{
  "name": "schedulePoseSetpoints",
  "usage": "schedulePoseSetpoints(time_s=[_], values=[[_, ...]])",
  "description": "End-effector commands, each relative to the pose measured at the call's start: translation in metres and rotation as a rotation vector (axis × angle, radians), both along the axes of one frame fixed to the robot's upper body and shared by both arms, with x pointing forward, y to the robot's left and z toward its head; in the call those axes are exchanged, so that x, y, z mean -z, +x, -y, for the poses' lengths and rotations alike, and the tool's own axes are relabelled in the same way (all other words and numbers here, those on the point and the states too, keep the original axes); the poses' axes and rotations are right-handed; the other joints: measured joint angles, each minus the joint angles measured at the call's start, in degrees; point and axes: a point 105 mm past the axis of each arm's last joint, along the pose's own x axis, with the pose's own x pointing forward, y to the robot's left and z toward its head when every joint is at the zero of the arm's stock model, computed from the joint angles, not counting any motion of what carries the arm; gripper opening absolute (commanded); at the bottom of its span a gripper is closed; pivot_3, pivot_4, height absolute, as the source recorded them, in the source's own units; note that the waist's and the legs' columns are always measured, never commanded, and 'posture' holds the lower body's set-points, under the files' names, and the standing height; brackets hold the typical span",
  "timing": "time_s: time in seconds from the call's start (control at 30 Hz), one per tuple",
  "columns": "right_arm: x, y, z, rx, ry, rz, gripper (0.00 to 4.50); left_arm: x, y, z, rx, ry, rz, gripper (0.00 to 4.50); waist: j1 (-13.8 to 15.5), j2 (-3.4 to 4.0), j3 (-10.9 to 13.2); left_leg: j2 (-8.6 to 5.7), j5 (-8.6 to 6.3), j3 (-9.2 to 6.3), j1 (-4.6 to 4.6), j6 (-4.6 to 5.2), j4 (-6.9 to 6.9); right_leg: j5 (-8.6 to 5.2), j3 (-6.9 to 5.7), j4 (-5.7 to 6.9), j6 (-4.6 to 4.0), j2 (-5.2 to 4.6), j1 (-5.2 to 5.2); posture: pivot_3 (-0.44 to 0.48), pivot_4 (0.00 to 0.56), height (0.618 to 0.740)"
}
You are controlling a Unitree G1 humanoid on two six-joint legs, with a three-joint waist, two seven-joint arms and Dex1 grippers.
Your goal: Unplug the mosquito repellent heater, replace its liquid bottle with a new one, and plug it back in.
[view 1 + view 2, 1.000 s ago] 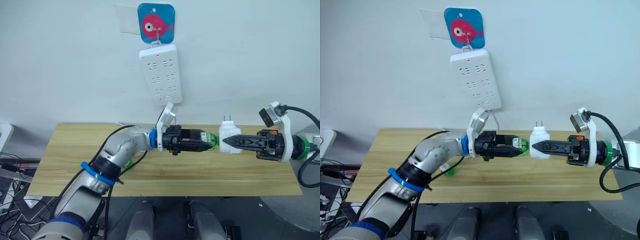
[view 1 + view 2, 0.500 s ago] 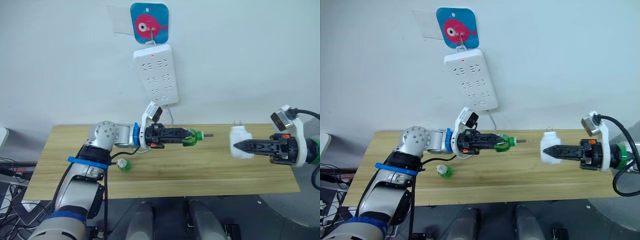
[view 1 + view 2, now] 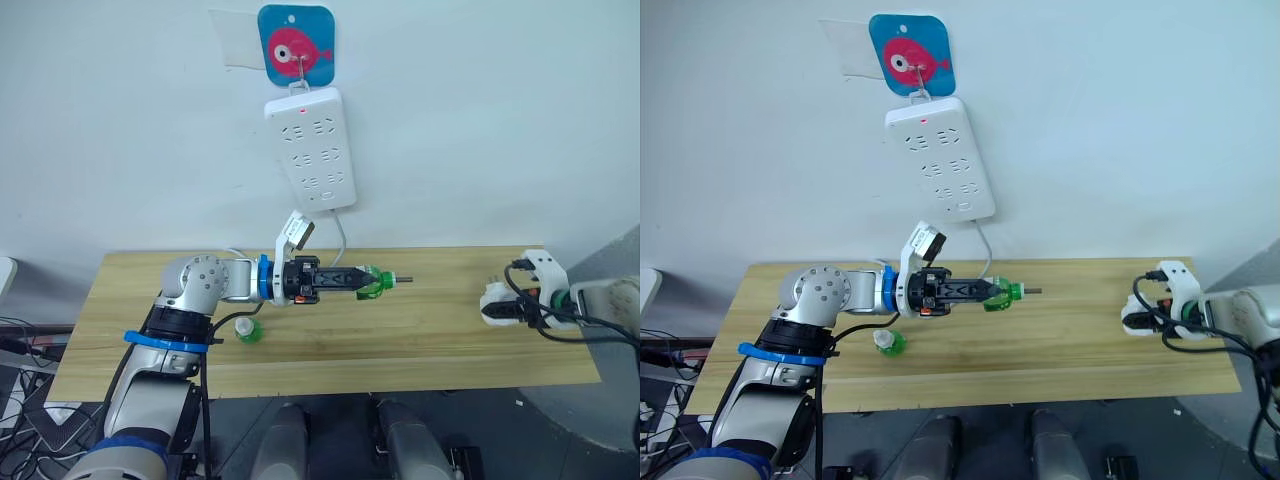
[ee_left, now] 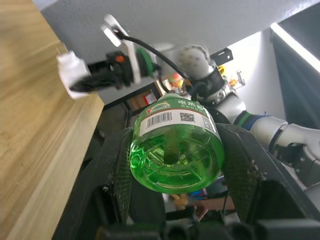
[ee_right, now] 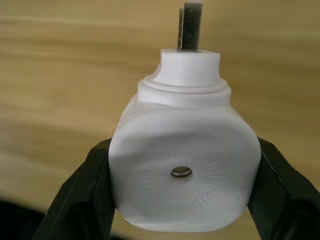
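- Left gripper (image 3: 368,280), at frame centre in the left eye view, is clamped on the green liquid bottle (image 4: 175,147), held level above the wooden table (image 3: 430,335).
- Right gripper (image 5: 182,200) grips the mosquito repellent heater (image 5: 184,172), at the frame's right edge.
- A second green bottle (image 3: 246,329) lies on the table at centre left.
- Power strip (image 3: 310,150) hangs on the wall, upper centre.

Plain pale wall (image 3: 480,110), long wooden table (image 3: 420,345) against it, dark grey floor (image 3: 560,430) below

White power strip (image 3: 310,148) hangs under fish hook (image 3: 296,42).
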Motion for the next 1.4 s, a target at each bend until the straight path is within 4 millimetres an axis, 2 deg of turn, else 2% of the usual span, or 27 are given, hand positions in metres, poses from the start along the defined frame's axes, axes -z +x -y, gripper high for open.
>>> schedulePoseSetpoints(time_s=[0.03, 0.1, 0.37, 0.6, 0.73, 0.8, 0.97, 1.07, 1.17, 1.2, 1.3, 1.33, 1.37, 1.4], values=[[0.000, 0.011, 0.019, 0.002, -0.084, 0.014, 2.99, -0.008, -0.005, -0.003, 0.010, -0.021, 0.053, 2.27, 0.00, -0.01, 0.01, 0.01, 0.00, 0.00, 0.00, 0.00, 0.00, 0.02, -0.01, -0.01, -0.03, 0.00, 0.01, 0.237, 0.269, 0.740], [0.003, 0.015, 0.022, 0.006, -0.095, 0.005, 2.99, -0.008, -0.008, -0.004, 0.019, -0.024, 0.057, 2.27, 0.06, -0.01, 0.04, 0.00, 0.00, 0.00, 0.00, 0.00, -0.03, 0.12, -0.02, -0.01, -0.20, -0.02, 0.00, 0.243, 0.273, 0.740], [0.021, 0.019, 0.016, -0.011, -0.068, -0.056, 2.99, -0.002, -0.015, -0.005, 0.027, -0.003, 0.064, 2.27, 0.13, -0.03, 0.15, -0.02, -0.01, -0.02, 0.00, 0.01, -0.02, 0.13, -0.03, 0.01, -0.23, -0.05, 0.02, 0.252, 0.277, 0.740], [0.027, 0.023, 0.014, 0.025, -0.045, -0.060, 2.99, 0.002, -0.017, -0.007, 0.028, 0.001, 0.067, 2.27, 0.05, -0.06, 0.18, -0.02, -0.01, -0.03, 0.06, 0.01, -0.01, 0.14, -0.03, 0.01, -0.23, -0.05, 0.10, 0.260, 0.281, 0.740], [0.025, 0.026, 0.011, 0.040, -0.022, -0.051, 4.38, 0.002, -0.018, -0.007, 0.033, 0.000, 0.066, 2.27, 0.05, -0.08, 0.22, -0.02, -0.01, -0.04, 0.06, 0.01, -0.01, 0.14, -0.03, 0.01, -0.23, -0.05, 0.10, 0.258, 0.286, 0.740], [0.020, 0.027, 0.010, 0.043, -0.006, -0.047, 4.47, 0.003, -0.018, -0.007, 0.035, 0.001, 0.065, 2.27, 0.02, -0.07, 0.24, -0.02, -0.01, -0.04, 0.06, 0.01, -0.02, 0.14, -0.03, 0.01, -0.23, -0.05, 0.10, 0.248, 0.284, 0.740], [0.002, 0.022, 0.019, 0.076, 0.043, -0.035, 4.47, 0.004, -0.016, -0.008, 0.037, 0.000, 0.064, 2.27, -0.02, 0.04, 0.33, -0.05, -0.01, -0.03, 0.04, 0.01, -0.02, 0.14, -0.02, 0.01, -0.23, -0.07, 0.09, 0.226, 0.278, 0.740], [-0.018, 0.004, 0.030, 0.116, 0.085, -0.035, 4.47, 0.005, -0.015, -0.008, 0.036, -0.006, 0.064, 2.27, 0.22, 0.12, 0.38, -0.08, -0.01, -0.05, 0.01, 0.01, -0.04, 0.14, -0.05, 0.01, -0.23, -0.10, 0.07, 0.221, 0.276, 0.740], [-0.045, -0.016, 0.028, 0.140, 0.135, -0.013, 4.47, 0.005, -0.014, -0.011, 0.030, -0.012, 0.058, 2.27, 0.35, 0.12, 0.38, -0.13, -0.01, -0.15, -0.05, 0.02, -0.05, 0.12, -0.16, -0.03, -0.20, -0.19, 0.08, 0.213, 0.274, 0.740], [-0.058, -0.026, 0.024, 0.147, 0.159, 0.004, 4.47, 0.005, -0.014, -0.012, 0.024, -0.017, 0.053, 2.27, 0.30, 0.13, 0.38, -0.13, -0.01, -0.15, -0.04, 0.02, -0.05, 0.12, -0.15, -0.03, -0.20, -0.21, 0.09, 0.207, 0.271, 0.740], [-0.079, -0.046, 0.012, 0.128, 0.210, 0.084, 4.47, 0.004, -0.012, -0.014, 0.010, -0.030, 0.045, 2.27, 0.03, 0.13, 0.38, -0.15, -0.01, -0.17, -0.03, 0.02, -0.05, 0.11, -0.15, 0.01, -0.18, -0.27, 0.10, 0.199, 0.268, 0.740], [-0.087, -0.053, -0.003, 0.073, 0.280, 0.176, 4.47, 0.002, -0.010, -0.013, -0.002, -0.044, 0.038, 2.27, -0.05, 0.13, 0.38, -0.15, -0.01, -0.17, -0.01, 0.02, -0.04, 0.10, -0.16, 0.02, -0.17, -0.28, 0.11, 0.196, 0.268, 0.740], [-0.102, -0.056, -0.028, 0.025, 0.427, 0.361, 4.47, 0.000, -0.008, -0.012, -0.010, -0.061, 0.031, 2.27, -0.01, 0.11, 0.38, -0.13, -0.01, -0.18, 0.02, 0.02, -0.02, 0.08, -0.17, 0.02, -0.14, -0.28, 0.14, 0.181, 0.271, 0.740], [-0.111, -0.062, -0.040, 0.026, 0.521, 0.491, 4.47, -0.002, -0.007, -0.011, -0.015, -0.072, 0.026, 2.27, -0.10, -0.14, 0.42, -0.12, -0.01, -0.26, 0.02, 0.01, -0.03, -0.04, -0.24, 0.01, 0.08, -0.28, 0.21, 0.181, 0.271, 0.740]])
